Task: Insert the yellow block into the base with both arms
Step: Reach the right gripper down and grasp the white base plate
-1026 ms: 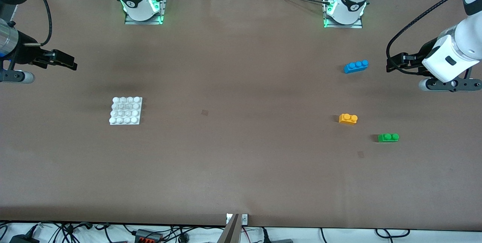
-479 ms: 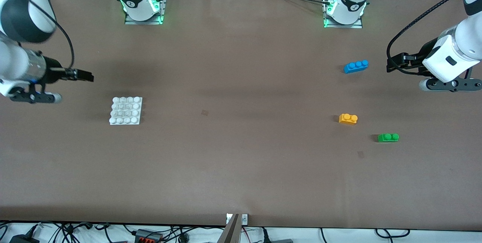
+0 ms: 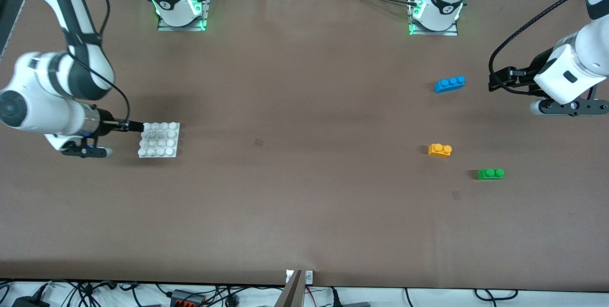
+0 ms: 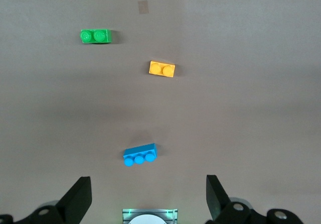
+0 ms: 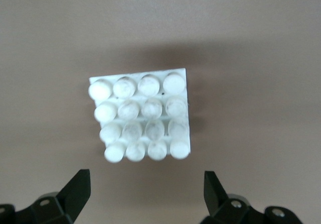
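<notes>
1. Step in hand: this reads as the approach to the base point(image 3: 159, 140). Your right gripper point(image 3: 135, 126) hangs at the base's edge toward the right arm's end of the table. Its fingers point(image 5: 75, 190) are spread wide in the right wrist view, nothing between them, with the studded plate directly ahead.

2. Your left gripper point(image 3: 496, 80) hangs over the left arm's end of the table, near the blue brick point(image 3: 449, 84). Its fingers point(image 4: 77, 200) are likewise parted and empty. That arm appears to be waiting.

3. The yellow block point(image 3: 439, 149) lies flat on the table, studs up, untouched. It sits nearer the front camera than the blue brick, and the green brick point(image 3: 490, 173) lies nearer again, toward the left arm's end. The block and the base are well apart, at their own ends of the table.

4. Next move, as I judge it: settle the right gripper onto the base to steady it, then bring the left gripper over the yellow block, aligned to its long sides.

5. Room for moving: the yellow block stands clear of both other bricks, so the jaws should close without disturbing them. The base has bare table on all sides. The table point(image 3: 304, 212) between block and base carries nothing, so the carry across looks unobstructed.
</notes>
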Available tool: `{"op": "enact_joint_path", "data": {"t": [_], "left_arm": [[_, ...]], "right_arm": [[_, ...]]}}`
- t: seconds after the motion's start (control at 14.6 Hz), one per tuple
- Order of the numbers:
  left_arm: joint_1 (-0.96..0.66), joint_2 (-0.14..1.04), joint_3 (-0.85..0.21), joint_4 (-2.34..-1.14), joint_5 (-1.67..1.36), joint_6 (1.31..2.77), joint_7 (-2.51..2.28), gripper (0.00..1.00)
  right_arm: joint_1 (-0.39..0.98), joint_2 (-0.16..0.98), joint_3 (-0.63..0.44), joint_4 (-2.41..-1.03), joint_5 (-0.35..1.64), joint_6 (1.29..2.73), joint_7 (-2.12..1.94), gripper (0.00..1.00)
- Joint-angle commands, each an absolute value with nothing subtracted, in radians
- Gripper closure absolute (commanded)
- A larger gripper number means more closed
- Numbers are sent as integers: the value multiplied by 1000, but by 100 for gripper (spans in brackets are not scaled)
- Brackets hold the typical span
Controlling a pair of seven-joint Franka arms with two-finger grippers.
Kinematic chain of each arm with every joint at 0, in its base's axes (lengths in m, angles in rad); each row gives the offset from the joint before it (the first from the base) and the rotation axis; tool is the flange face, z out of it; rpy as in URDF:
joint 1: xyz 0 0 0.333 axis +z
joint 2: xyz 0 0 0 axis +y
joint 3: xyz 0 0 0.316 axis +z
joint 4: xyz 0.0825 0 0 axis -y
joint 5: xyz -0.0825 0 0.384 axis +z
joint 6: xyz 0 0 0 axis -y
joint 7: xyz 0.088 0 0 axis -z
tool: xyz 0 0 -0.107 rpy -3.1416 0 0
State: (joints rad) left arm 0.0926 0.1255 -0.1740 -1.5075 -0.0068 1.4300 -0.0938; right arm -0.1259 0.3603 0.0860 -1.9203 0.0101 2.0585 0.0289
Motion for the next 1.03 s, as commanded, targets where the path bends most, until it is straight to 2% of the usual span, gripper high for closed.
{"op": "enact_joint_path", "data": {"t": [0.0, 0.27, 0.82, 0.96], "left_arm": [[97, 115, -170, -1511, -18, 1419, -69, 0], [97, 115, -170, -1511, -18, 1419, -67, 0], [97, 115, -169, -1511, -20, 1419, -63, 0], [97, 115, -169, -1511, -20, 1419, -63, 0]], "right_arm": [[-140, 366, 94, -1985, -5, 2150, 17, 2], [-163, 435, 92, -2028, -5, 2315, -44, 3], [-172, 506, 91, -2025, -41, 2381, -64, 4], [-173, 508, 91, -2025, -40, 2379, -64, 27]]}}
